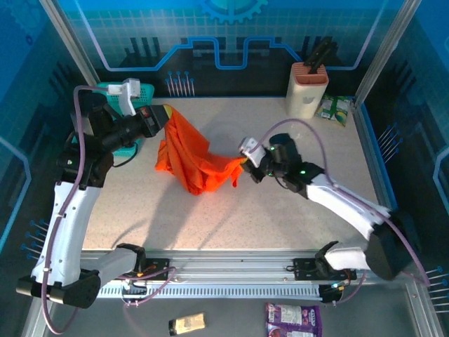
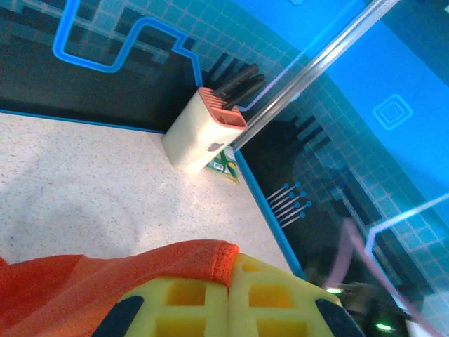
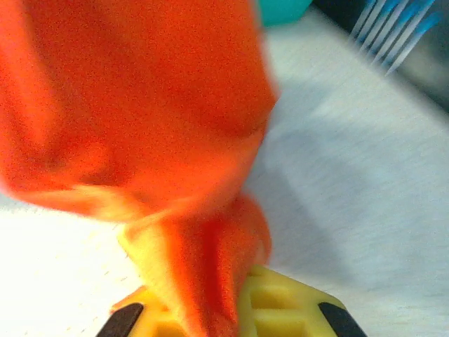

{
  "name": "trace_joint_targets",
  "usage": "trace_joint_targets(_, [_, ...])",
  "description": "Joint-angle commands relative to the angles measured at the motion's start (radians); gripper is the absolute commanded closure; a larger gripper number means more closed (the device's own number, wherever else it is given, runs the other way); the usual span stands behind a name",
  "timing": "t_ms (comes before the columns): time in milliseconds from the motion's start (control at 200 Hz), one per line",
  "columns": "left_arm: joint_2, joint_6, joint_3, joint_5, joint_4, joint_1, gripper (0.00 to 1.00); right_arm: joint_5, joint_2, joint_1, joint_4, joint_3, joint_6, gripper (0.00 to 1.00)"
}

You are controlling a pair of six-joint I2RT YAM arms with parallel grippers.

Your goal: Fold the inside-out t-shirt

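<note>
Over the desk (image 1: pixel 280 203), the t-shirt (image 1: pixel 189 158) is held crumpled between the left claw (image 1: pixel 165 116) and the right claw (image 1: pixel 243 163), both pinched onto its cloth; no fold is seen, so spreading and folding are judged outstanding.

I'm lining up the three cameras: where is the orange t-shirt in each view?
Top external: t-shirt, left of centre.
Left wrist: t-shirt, bottom left corner.
Right wrist: t-shirt, upper left and middle.
Shared landmark: the speckled table.
</note>
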Motion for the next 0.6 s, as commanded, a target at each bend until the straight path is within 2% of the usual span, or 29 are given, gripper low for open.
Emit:
trace_joint_targets(0, [-0.016,0.001,-0.041,-0.032,0.024,0.011,1.0,0.19,-0.147,-0.042,-0.208,0.145,-0.063,1.0])
trace_joint_targets(75, [-0.014,-0.016,-0.075,-0.03,0.062,0.011,1.0,0.278,-0.219,-0.055,-0.286,0.272,-0.105,1.0])
trace_joint_targets(165, [-0.006,-0.033,-0.11,-0.031,0.093,0.013,1.0,0.343,-0.278,-0.053,-0.3,0.38,-0.148,1.0])
trace_joint_targets(310, [0.019,-0.034,-0.112,-0.029,0.105,0.028,1.0,0.326,-0.325,-0.044,-0.251,0.431,-0.171,1.0])
trace_joint_targets(380, [0.038,-0.016,-0.008,-0.013,0.056,0.072,1.0,0.278,-0.324,-0.044,-0.225,0.4,-0.16,1.0])
trace_joint_targets(450, [0.058,0.019,0.168,-0.007,-0.011,0.112,1.0,0.246,-0.309,-0.041,-0.222,0.366,-0.132,1.0])
trace_joint_targets(540, [0.092,0.074,0.392,-0.009,-0.08,0.119,1.0,0.241,-0.299,-0.03,-0.203,0.324,-0.1,1.0])
trace_joint_targets(595, [0.102,0.076,0.447,0.003,-0.077,0.119,1.0,0.256,-0.306,-0.021,-0.183,0.309,-0.089,1.0])
